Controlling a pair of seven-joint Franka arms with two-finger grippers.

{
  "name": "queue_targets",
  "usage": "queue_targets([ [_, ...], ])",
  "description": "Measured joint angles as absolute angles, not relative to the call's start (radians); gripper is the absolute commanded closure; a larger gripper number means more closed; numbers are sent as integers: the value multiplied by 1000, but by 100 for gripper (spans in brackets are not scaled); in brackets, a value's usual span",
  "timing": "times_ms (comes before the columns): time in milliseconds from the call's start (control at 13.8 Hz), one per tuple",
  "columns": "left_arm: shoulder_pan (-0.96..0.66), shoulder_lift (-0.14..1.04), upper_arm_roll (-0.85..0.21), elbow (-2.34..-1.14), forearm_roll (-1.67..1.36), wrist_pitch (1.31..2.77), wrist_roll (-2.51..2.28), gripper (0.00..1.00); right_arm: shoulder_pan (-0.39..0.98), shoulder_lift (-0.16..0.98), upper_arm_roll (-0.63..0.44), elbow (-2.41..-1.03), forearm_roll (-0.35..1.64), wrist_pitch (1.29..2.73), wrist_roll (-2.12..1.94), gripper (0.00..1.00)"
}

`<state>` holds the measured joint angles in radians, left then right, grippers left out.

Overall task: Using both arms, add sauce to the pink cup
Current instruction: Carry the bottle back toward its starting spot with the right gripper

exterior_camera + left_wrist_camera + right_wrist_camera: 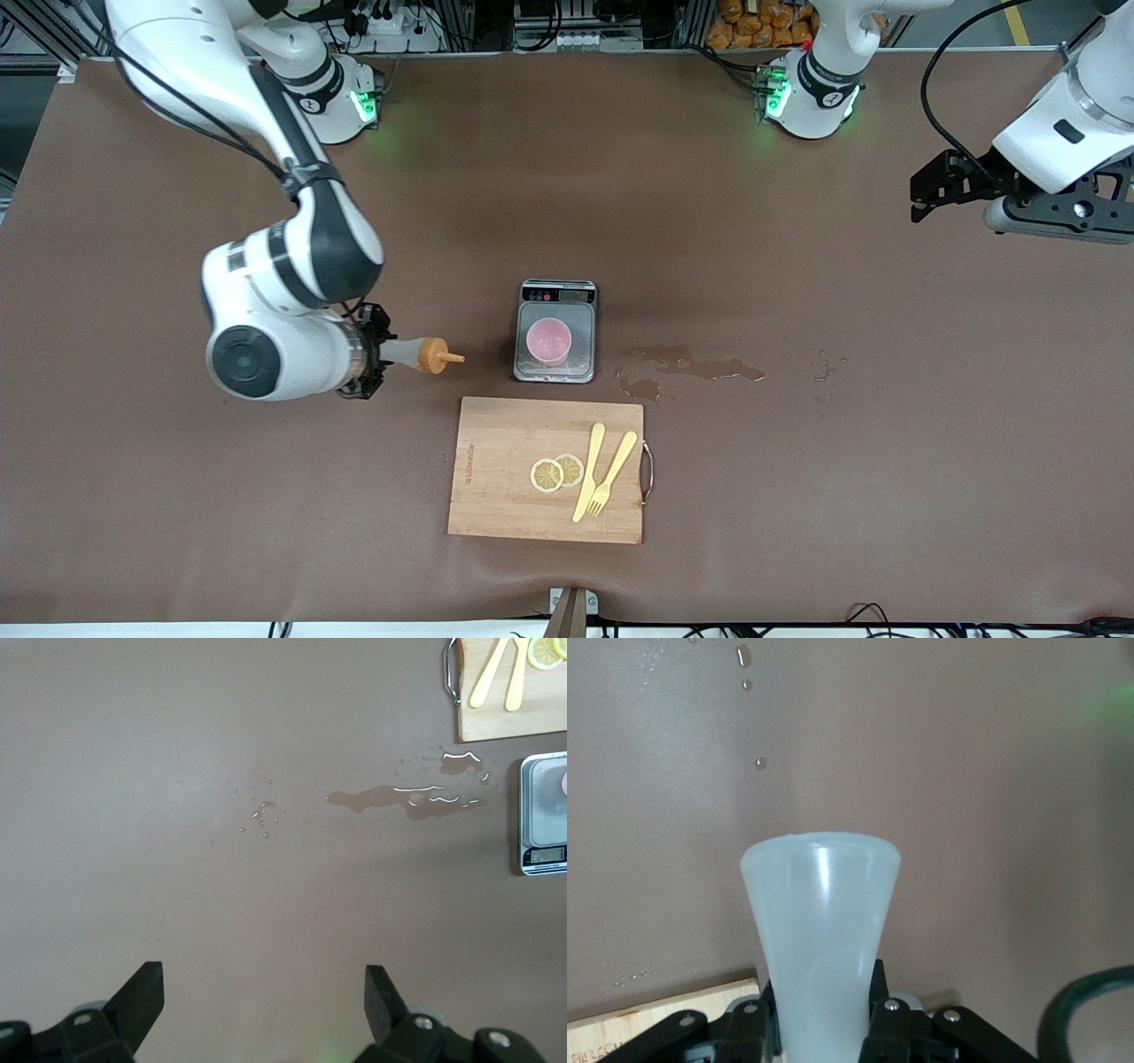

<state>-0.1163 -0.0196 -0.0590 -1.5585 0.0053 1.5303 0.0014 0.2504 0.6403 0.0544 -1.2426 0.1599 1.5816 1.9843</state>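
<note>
The sauce bottle (416,354) is pinched in the right gripper (370,353), short of the pink cup (548,340) mid-desk. The left gripper (939,184) waits spread. Pouring is judged outstanding.

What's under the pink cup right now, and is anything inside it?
The pink cup stands on a small digital scale. Its inside looks empty; the platform directly beneath it is covered.

A brown mat covers the worktop (797,496); along its base-side edge stand metal frames and what may be orange packets (753,22).
</note>
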Motion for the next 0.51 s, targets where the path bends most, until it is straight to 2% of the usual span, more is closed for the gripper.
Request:
queue_targets([
  [509, -119, -15, -74, -1556, 5, 1508, 1, 0, -36, 626, 50, -1243, 425, 1438, 1603, 78],
])
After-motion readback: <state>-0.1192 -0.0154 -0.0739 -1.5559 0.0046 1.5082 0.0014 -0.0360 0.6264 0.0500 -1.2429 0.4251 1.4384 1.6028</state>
